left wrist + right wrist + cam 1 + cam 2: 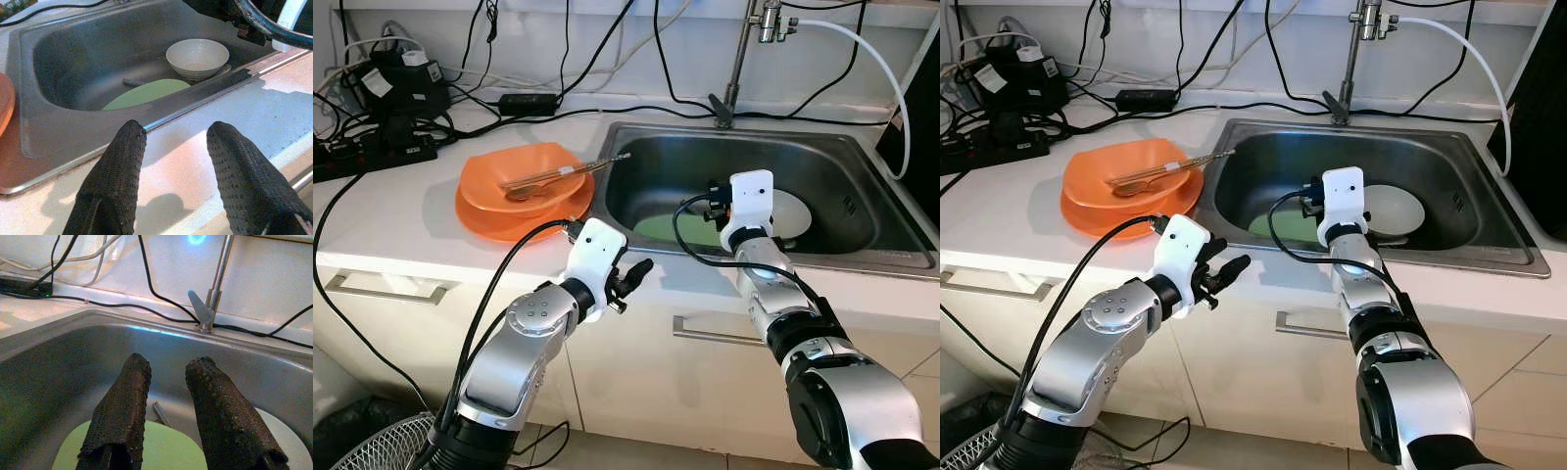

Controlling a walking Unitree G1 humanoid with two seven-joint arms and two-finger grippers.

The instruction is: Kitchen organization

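A stack of orange plates [524,191] sits on the white counter left of the sink [666,166], with chopsticks and a spoon [553,176] lying across the top one. In the sink lie a green plate [146,93] and a white bowl [197,56]. A small grey utensil [159,412] rests by the green plate. My left gripper [176,132] hovers open over the counter's front edge, just right of the orange plates and short of the sink rim. My right gripper [168,367] is open above the green plate inside the sink, with nothing between its fingers.
A faucet [744,49] rises behind the sink. Power strips, adapters and black cables [372,147] crowd the back left of the counter. Drawer handles [382,289] run along the cabinet front below. A mesh basket [382,446] stands on the floor at lower left.
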